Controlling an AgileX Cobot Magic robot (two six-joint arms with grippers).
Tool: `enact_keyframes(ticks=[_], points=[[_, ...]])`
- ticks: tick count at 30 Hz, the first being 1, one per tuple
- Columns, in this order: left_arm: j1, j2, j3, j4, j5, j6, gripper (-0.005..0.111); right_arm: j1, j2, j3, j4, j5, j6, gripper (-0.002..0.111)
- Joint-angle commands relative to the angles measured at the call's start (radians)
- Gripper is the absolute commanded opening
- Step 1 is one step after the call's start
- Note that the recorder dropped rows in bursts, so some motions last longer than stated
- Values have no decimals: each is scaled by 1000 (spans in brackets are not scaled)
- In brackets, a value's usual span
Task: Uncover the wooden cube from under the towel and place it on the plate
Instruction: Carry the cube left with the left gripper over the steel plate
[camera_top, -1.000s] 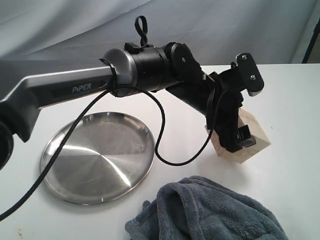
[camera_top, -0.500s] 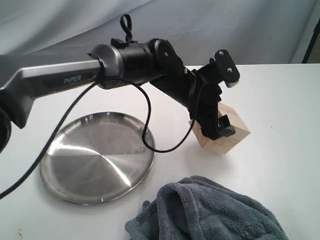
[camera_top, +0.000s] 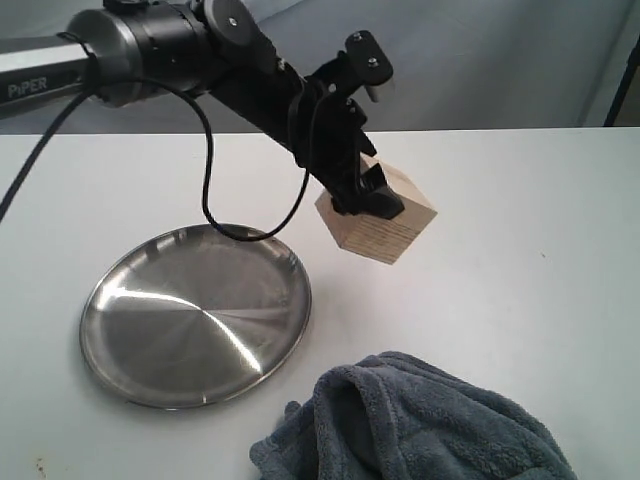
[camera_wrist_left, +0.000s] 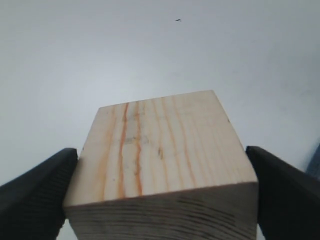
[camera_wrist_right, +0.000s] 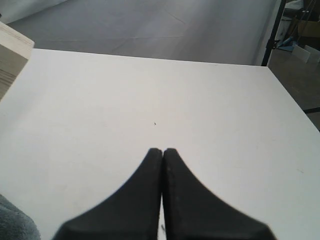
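My left arm runs out of the exterior view at the far left, so only its forearm, wrist and a looping black cable (camera_top: 207, 170) show. The left gripper (camera_top: 365, 195) is clamped on the wooden cube (camera_top: 385, 225). One black finger lies across the cube's top and the other is hidden behind the block. In the left wrist view both pads press the cube's opposite sides, and the block fills the lower middle of the frame. The cube hangs tilted, one corner down, just right of the plate's (camera_top: 195, 315) far rim and not on it. I cannot tell how far it clears the white table (camera_top: 540, 250). The grey-blue towel (camera_top: 420, 425) lies crumpled at the near edge, right of the plate, and the frame cuts off its near side. My right arm does not appear in the exterior view. Its wrist camera shows the right gripper (camera_wrist_right: 162, 155) with fingertips pressed together, holding nothing, over bare table
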Motion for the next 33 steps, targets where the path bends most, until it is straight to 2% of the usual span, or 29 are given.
enact_keyframes(ticks=[1, 5, 9, 15, 26, 33], points=[[56, -65, -1, 47, 30, -76, 0, 3, -6, 4, -8, -4, 2, 0], [111, -114, 50, 60, 47, -84, 0, 3, -6, 4, -8, -4, 2, 0], [175, -178, 160, 60, 47, -73, 0, 3, -6, 4, -8, -4, 2, 0], [234, -258, 332, 60, -56, -66, 0, 3, -6, 4, -8, -4, 2, 0], [237, -294, 541, 59, -244, -51, 0, 3, -6, 4, -8, -4, 2, 0], [237, -305, 650, 51, -449, -46, 0, 3, -6, 4, -8, -4, 2, 0]])
